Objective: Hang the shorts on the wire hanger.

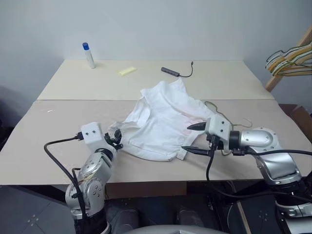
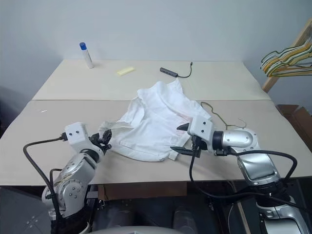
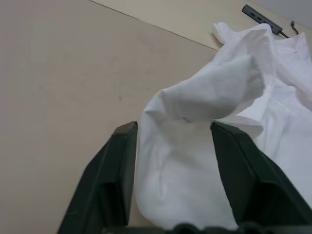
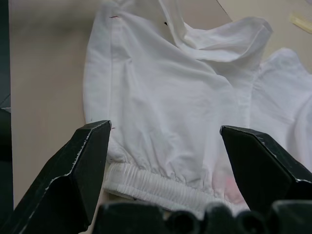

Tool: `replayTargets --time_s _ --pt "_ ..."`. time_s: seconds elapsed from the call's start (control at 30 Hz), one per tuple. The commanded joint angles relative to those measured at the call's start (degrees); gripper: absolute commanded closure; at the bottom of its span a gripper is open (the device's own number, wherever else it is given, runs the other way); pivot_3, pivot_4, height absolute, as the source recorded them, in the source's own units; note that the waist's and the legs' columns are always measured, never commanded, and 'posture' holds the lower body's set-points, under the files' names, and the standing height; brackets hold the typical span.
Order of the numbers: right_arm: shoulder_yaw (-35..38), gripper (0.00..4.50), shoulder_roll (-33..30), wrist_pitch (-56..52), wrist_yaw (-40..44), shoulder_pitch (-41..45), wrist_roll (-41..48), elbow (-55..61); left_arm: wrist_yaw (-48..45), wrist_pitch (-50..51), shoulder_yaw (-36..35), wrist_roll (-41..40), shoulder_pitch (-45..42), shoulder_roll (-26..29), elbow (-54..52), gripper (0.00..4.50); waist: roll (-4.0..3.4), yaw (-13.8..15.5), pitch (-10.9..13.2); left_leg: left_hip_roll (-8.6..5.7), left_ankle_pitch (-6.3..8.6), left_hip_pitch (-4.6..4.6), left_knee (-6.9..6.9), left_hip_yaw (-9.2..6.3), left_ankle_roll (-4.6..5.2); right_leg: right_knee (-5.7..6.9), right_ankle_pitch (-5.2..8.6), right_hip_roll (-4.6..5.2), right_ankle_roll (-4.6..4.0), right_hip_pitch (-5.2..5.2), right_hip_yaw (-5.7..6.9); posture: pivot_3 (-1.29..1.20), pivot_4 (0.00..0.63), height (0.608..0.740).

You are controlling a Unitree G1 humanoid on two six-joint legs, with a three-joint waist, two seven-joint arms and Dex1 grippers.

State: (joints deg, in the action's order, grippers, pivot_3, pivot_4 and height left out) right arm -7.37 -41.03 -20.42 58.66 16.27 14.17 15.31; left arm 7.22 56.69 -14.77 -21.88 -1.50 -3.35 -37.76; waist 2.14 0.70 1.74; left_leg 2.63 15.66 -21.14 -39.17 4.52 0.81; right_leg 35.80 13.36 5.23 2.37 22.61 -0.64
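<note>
While the shorts (image 1: 163, 122) lie crumpled mid-counter (image 1: 58, 151) over the wire hanger (image 1: 220, 113), left end effector (image 1: 116, 139) stands released around one leg; right end effector (image 1: 195, 138) gapes at the waistband.

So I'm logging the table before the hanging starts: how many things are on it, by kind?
Clothing: 1, the shorts
Hangers: 1, the wire hanger, partly under the shorts
Bottles: 1, blue-capped bottle
Yellow pieces: 1
Cabled dark bars: 1
Total: 5
</note>
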Motion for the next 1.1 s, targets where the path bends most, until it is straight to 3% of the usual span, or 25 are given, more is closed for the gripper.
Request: replayTargets --time_s 0.03,0.13,0.3,0.43,0.53,0.67,0.9,1.1 --pt "-0.56 0.29 -0.37 0.99 -0.16 -0.28 -0.58 2.75 -2.64 3.28 -1.88 -4.66 1.15 2.23 -8.0 0.88 0.01 -0.02 0.0 0.0 0.0 0.0 0.0 0.0 0.0 0.0 0.0 0.0 0.0 0.0 0.0 0.08 0.014 0.74" --pt "-5.47 0.29 -0.68 0.32 -2.89 -0.9 -6.88 4.89 -7.58 6.33 -4.96 -11.29 2.67 6.38 -12.31 0.02 -0.01 -0.02 0.0 0.03 0.0 0.01 0.03 -0.01 0.0 0.03 0.03 -0.01 -0.05 0.02 0.02 0.09 0.01 0.74" --pt "-15.65 0.29 0.8 -4.41 -10.77 0.11 -22.33 4.03 -20.94 5.93 -10.95 -24.05 4.66 18.77 -13.17 0.02 -0.01 0.0 0.0 0.06 -0.02 0.03 0.02 0.06 -0.03 0.13 0.2 -0.02 -0.35 0.09 0.04 0.09 0.009 0.74" --pt "-20.25 0.29 2.37 -6.32 -13.33 1.51 -29.67 2.74 -30.12 2.53 -9.92 -25.48 4.7 29.9 -10.1 0.02 -0.02 0.11 0.0 0.05 -0.04 -0.01 0.02 0.15 -0.07 0.13 0.23 0.0 -0.39 0.15 0.01 0.09 0.005 0.74" --pt "-22.95 0.89 2.86 -5.19 -13.7 2.37 -33.37 2.07 -37.45 -2.82 -5.59 -21.96 5.32 37.3 -7.91 0.0 0.01 0.07 -0.02 0.05 -0.04 0.01 0.04 0.18 -0.08 0.11 0.24 -0.01 -0.4 0.15 0.02 0.08 0.0 0.74" --pt "-24.25 2.2 3.54 -3.3 -14.09 2.63 -36.3 1.72 -43.97 -10.72 1.48 -15.02 5.45 44.41 -4.26 0.0 0.01 0.0 -0.02 0.07 -0.05 0.01 0.07 0.25 -0.12 0.11 0.25 -0.02 -0.42 0.18 0.02 0.08 0.0 0.74" --pt "-21.61 4.48 0.53 1.92 -14.4 2.34 -38.24 -0.78 -51.19 -22.85 11.23 -5.21 0.16 48.77 4.28 0.0 0.0 0.09 -0.01 0.09 -0.07 -0.15 0.1 0.34 -0.13 0.12 0.24 -0.01 -0.39 0.41 0.0 0.06 0.0 0.74" --pt "-18.38 4.48 -2.24 5.48 -11.81 3.1 -36.43 -2.65 -65.22 -46.02 22.04 8.24 -4.99 54.2 18.67 0.0 -0.02 -0.15 0.0 0.1 -0.07 -0.2 0.16 0.42 -0.13 0.11 0.24 -0.02 -0.38 0.51 -0.02 0.04 0.0 0.74"
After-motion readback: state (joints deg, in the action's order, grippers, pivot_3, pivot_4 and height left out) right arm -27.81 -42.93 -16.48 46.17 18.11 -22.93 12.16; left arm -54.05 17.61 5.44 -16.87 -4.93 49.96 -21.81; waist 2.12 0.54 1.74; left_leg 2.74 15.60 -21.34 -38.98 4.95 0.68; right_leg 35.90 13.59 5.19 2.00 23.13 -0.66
